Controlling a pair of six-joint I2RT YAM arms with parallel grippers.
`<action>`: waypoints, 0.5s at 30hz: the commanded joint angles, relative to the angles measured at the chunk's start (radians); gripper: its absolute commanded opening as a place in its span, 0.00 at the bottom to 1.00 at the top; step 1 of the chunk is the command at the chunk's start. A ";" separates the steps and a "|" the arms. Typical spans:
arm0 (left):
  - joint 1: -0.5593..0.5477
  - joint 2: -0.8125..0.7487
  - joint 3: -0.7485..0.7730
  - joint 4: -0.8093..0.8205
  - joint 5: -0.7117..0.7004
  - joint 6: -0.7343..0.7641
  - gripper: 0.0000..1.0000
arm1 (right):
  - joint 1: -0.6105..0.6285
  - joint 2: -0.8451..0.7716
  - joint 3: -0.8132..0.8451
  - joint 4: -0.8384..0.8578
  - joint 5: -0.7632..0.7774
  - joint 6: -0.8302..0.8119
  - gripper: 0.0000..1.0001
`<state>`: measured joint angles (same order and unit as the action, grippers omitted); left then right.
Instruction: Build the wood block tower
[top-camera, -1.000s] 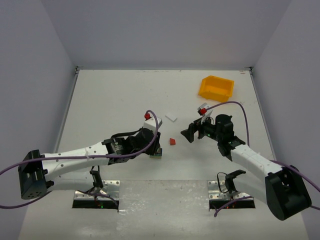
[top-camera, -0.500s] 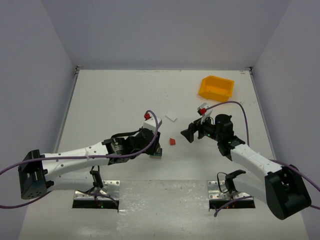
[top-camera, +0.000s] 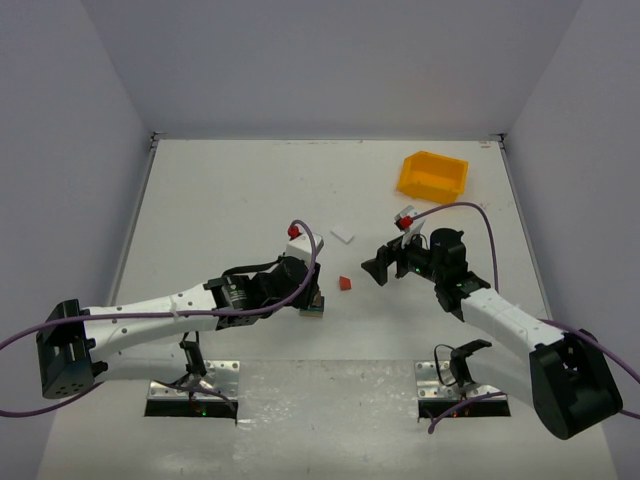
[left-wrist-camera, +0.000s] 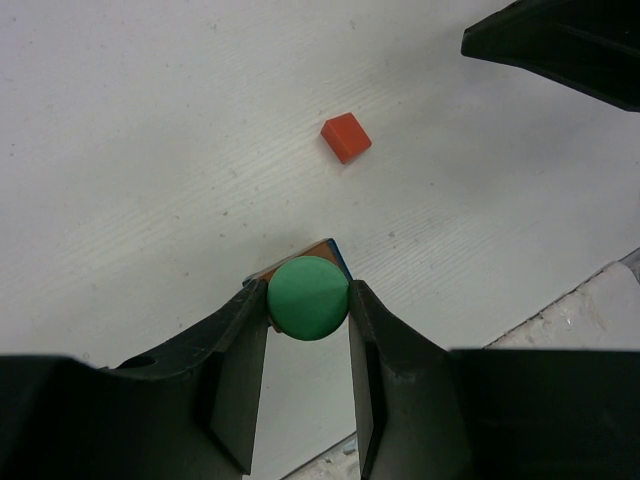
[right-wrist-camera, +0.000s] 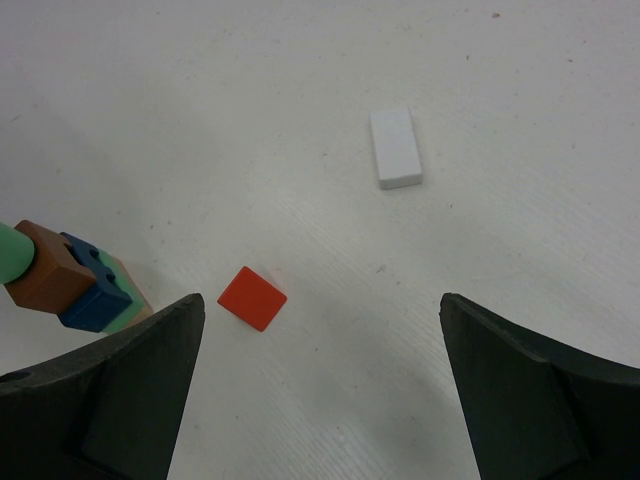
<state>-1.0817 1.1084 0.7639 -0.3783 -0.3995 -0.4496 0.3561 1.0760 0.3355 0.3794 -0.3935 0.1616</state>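
Note:
The wood block tower (right-wrist-camera: 85, 285) stands near the table's front middle: a pale green base, a blue block, then a brown block (left-wrist-camera: 312, 250). A green round piece (left-wrist-camera: 308, 298) sits on top. My left gripper (left-wrist-camera: 308, 302) is shut on that green piece from both sides. In the top view the left gripper (top-camera: 312, 297) covers most of the tower (top-camera: 314, 308). A loose red block (right-wrist-camera: 252, 298) lies flat just right of the tower. My right gripper (right-wrist-camera: 320, 305) hangs open above the table beside the red block (top-camera: 345, 283), holding nothing.
A white flat block (right-wrist-camera: 396, 148) lies behind the red one, also seen from above as the white block (top-camera: 343, 234). A yellow bin (top-camera: 432, 175) stands at the back right. The right gripper (top-camera: 385, 264) is a short way right of the tower.

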 joint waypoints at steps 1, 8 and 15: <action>-0.015 -0.005 -0.003 0.052 0.002 0.002 0.11 | 0.001 -0.002 0.047 0.021 -0.002 -0.003 0.99; -0.017 -0.002 -0.004 0.050 -0.004 0.003 0.14 | 0.001 -0.004 0.046 0.019 -0.001 -0.004 0.99; -0.018 0.008 -0.002 0.052 -0.018 0.002 0.15 | 0.001 0.002 0.051 0.016 0.001 -0.007 0.99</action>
<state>-1.0870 1.1135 0.7635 -0.3767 -0.4008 -0.4492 0.3561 1.0760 0.3355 0.3790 -0.3935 0.1612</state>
